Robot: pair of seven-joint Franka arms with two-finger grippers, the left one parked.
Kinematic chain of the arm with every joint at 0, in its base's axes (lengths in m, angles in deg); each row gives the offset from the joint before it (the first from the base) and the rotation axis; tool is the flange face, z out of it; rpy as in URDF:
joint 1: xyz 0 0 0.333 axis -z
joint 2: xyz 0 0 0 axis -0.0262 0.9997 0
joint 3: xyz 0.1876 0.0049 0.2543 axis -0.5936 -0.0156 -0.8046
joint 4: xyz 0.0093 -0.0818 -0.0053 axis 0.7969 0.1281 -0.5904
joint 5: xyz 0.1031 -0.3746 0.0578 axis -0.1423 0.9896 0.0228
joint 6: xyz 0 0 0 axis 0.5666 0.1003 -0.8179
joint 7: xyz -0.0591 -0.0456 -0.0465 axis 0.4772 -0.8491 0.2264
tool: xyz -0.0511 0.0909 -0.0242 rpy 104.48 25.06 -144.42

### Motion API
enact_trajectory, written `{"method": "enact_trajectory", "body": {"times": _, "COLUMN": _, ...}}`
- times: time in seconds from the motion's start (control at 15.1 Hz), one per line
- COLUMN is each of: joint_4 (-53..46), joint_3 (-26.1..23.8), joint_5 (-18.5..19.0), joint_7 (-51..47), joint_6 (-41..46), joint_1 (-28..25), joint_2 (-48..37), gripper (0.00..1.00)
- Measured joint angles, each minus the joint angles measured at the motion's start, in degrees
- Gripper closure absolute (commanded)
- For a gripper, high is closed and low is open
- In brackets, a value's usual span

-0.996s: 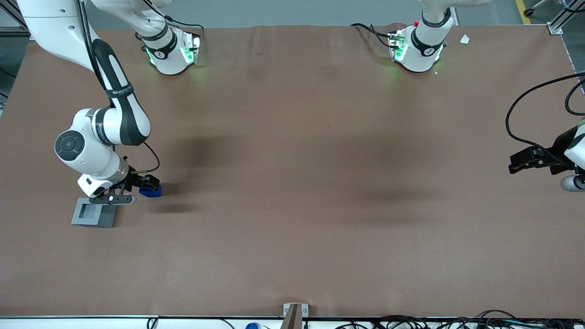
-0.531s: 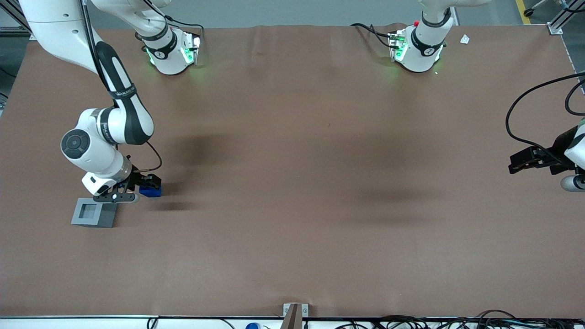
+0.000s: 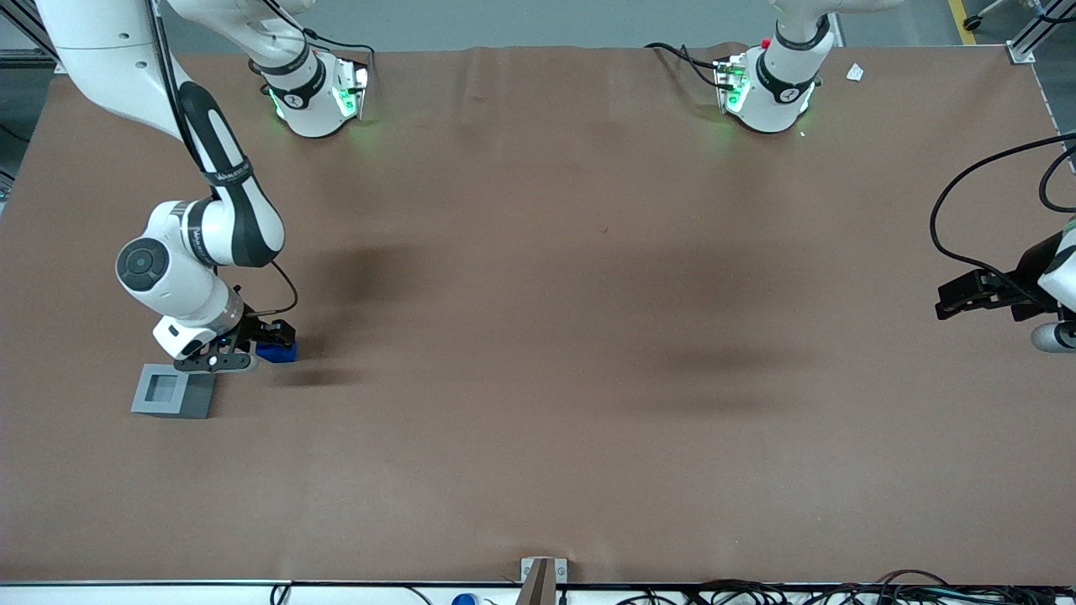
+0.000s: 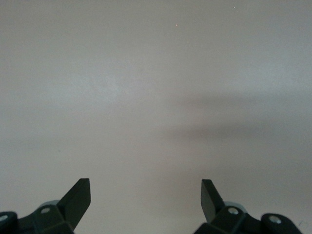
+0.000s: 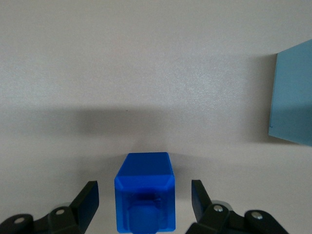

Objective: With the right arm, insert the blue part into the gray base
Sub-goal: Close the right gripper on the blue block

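A wide brown mat (image 3: pixel 538 336) covers the table, faintly creased, with soft dark shadows lying across its middle. Along the edge nearest the front camera runs a pale strip with a small metal bracket (image 3: pixel 542 573) at its centre and a tangle of black cables (image 3: pixel 807 592) toward the parked arm's end. Above the mat's farthest edge shows grey floor (image 3: pixel 538 21), crossed by a yellow line (image 3: pixel 957 18). A small white scrap (image 3: pixel 855 73) lies on the mat there.

Your right arm (image 3: pixel 223 202) is white with black panels, a lettered black band, a round grey joint cap and a black two-finger hand (image 3: pixel 252 346).
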Motion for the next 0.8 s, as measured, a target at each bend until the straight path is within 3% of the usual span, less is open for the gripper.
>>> {"method": "enact_trajectory", "body": {"times": 0.8, "joint_4": 0.03, "joint_3": 0.13, "joint_5": 0.00, "joint_7": 0.47, "joint_6": -0.08, "joint_1": 0.24, "joint_2": 0.10, "gripper": 0.42}}
